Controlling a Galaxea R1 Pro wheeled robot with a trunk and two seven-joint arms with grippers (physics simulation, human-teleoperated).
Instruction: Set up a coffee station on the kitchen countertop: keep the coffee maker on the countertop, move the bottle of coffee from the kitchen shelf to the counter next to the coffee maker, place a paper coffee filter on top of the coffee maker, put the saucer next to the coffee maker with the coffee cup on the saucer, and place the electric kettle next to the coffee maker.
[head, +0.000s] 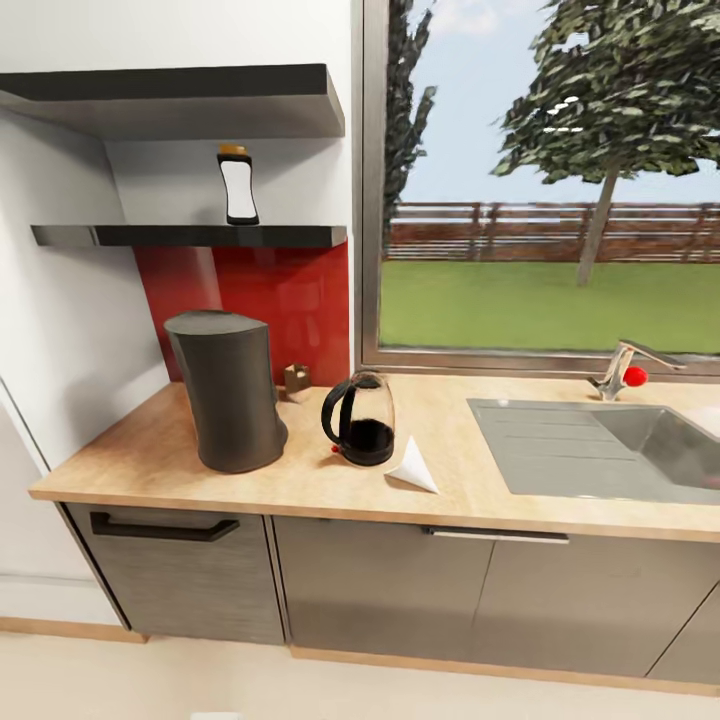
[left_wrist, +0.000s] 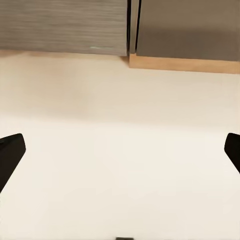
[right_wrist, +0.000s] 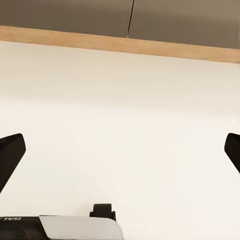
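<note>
The dark-grey coffee maker (head: 227, 390) stands at the left of the light wood countertop (head: 300, 480). Right of it sits the glass electric kettle (head: 360, 420), and the white paper coffee filter (head: 415, 466) lies beside the kettle. The bottle of coffee (head: 237, 185) stands upright on the thin dark kitchen shelf (head: 190, 236) above. My left gripper (left_wrist: 120, 152) is open over pale floor near the cabinet base. The right gripper (right_wrist: 120, 152) is also open over the floor. Saucer and coffee cup are out of view.
A small tan box (head: 297, 381) sits behind the coffee maker by the red backsplash. A steel sink (head: 600, 450) with a faucet (head: 625, 368) fills the counter's right part. A thicker dark shelf (head: 180, 100) hangs higher. Dark-grey cabinet fronts (head: 400, 590) run below.
</note>
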